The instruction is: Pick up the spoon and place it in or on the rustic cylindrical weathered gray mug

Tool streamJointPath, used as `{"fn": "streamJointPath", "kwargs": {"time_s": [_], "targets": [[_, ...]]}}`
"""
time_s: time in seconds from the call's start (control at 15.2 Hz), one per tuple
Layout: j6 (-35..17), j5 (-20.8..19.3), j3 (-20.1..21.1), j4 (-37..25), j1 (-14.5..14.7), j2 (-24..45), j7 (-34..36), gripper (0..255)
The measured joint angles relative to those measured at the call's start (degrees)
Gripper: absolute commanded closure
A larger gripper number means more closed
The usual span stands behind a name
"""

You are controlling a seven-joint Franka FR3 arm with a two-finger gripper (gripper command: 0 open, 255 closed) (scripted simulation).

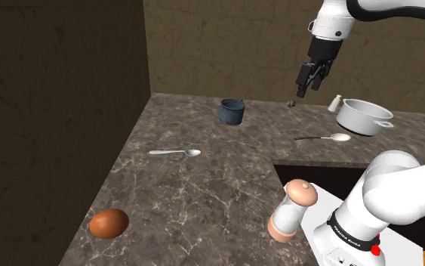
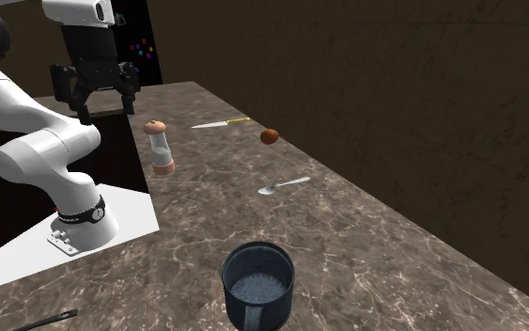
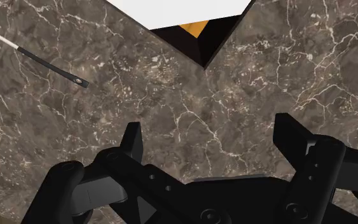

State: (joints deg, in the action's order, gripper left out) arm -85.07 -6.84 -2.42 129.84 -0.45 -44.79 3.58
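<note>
A silver spoon (image 1: 174,153) (image 2: 284,185) lies flat on the dark marble counter, toward the shoulder view's left. The weathered blue-grey mug (image 1: 232,111) (image 2: 257,285) stands upright behind it, apart from it. A second spoon with a silver bowl and a dark handle (image 1: 324,137) lies beside the white pot; its handle (image 3: 51,65) shows ahead of the fingers. My gripper (image 1: 307,85) (image 2: 93,96) (image 3: 212,137) hangs high over the counter's back, open, with nothing between its fingers.
A white pot (image 1: 363,115) and a small shaker (image 1: 337,103) stand at the back right. A brown egg (image 1: 109,223) (image 2: 270,136) sits near the front left, a tall grinder (image 1: 292,210) (image 2: 162,148) by the stand. A knife (image 2: 220,122) lies beyond.
</note>
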Motion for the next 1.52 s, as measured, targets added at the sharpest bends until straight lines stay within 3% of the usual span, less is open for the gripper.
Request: {"fn": "streamJointPath", "kwargs": {"time_s": [0.2, 0.86, 1.52], "targets": [[-2.34, 0.54, -0.01, 0.67, 0.67, 1.45, -0.39, 0], [-20.24, 4.54, -0.65, 3.63, 5.77, 13.75, -5.71, 0], [-35.22, 10.04, -0.04, -0.44, 11.18, 30.12, -12.75, 0]]}}
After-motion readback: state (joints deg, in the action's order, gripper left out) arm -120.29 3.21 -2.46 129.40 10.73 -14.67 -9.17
